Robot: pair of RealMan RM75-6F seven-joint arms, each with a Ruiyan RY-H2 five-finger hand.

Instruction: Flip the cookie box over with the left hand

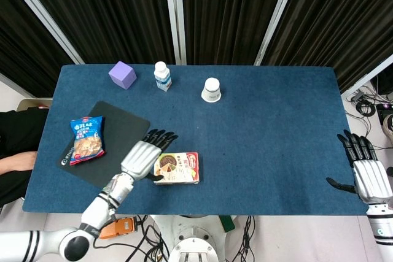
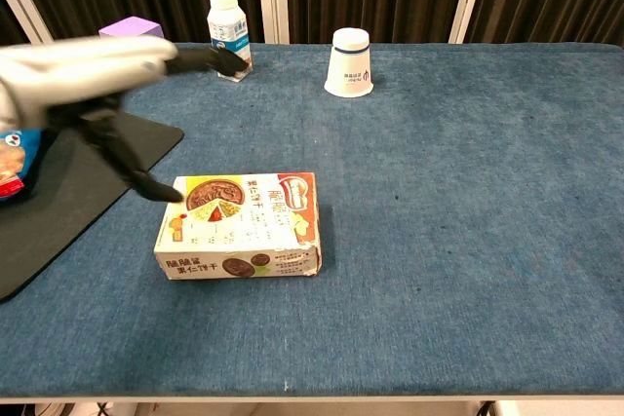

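Note:
The cookie box (image 1: 177,169) (image 2: 242,226) lies flat on the blue table, picture side up, near the front edge. My left hand (image 1: 143,156) (image 2: 93,80) hovers at the box's left end with fingers spread and nothing in it; its thumb tip comes down by the box's left top edge. Whether it touches the box I cannot tell. My right hand (image 1: 365,173) stays off the table's right front corner, fingers apart, empty.
A black mat (image 1: 120,142) (image 2: 68,177) with a blue snack bag (image 1: 86,138) lies left of the box. At the back stand a purple cube (image 1: 123,75), a small white bottle (image 1: 162,76) (image 2: 228,34) and an upturned paper cup (image 1: 211,89) (image 2: 350,63).

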